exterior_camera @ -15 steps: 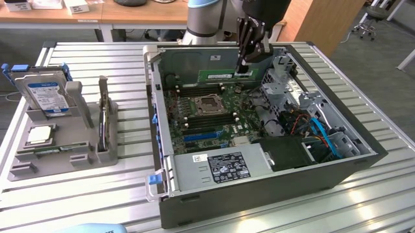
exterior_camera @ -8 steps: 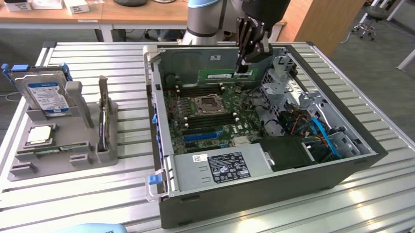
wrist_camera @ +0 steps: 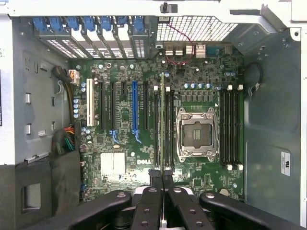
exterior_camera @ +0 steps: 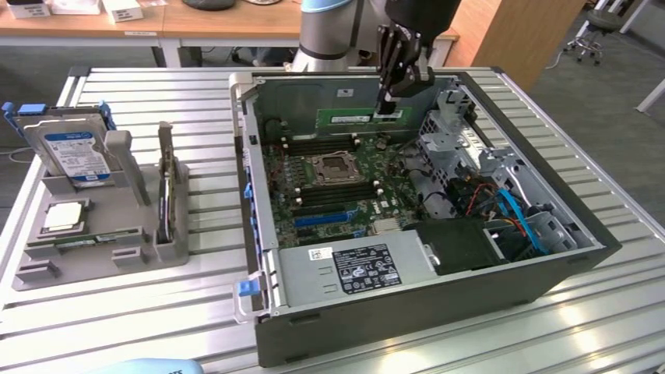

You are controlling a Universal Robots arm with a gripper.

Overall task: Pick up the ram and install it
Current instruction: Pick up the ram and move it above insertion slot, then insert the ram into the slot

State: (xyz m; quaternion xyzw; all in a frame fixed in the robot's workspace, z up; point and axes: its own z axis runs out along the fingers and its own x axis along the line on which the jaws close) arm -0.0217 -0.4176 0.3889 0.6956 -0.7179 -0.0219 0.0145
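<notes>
**Green ram gripped above a Dell board**

"DELL" is printed in white on the motherboard [wrist_camera: 144, 163], next to a silver heatsink [wrist_camera: 112, 165]. The ram [exterior_camera: 353, 117] carries a small white label that is too small to read. The same goes for the black-and-white sticker on the power supply [exterior_camera: 359, 269] and the blue-and-white one on the hard drive [exterior_camera: 73, 152], which stands in the grey tray [exterior_camera: 146, 257] at the exterior view's left.

The gripper [exterior_camera: 387, 107] is nearly closed, pinching the ram's upper edge toward its end at the exterior view's right. The ram stands on edge high above the board, over the memory slots between the blue slot and the processor socket. Its long axis runs across the exterior view, parallel to the memory slots [wrist_camera: 230, 127] beside the empty processor socket [wrist_camera: 196, 134].
</notes>
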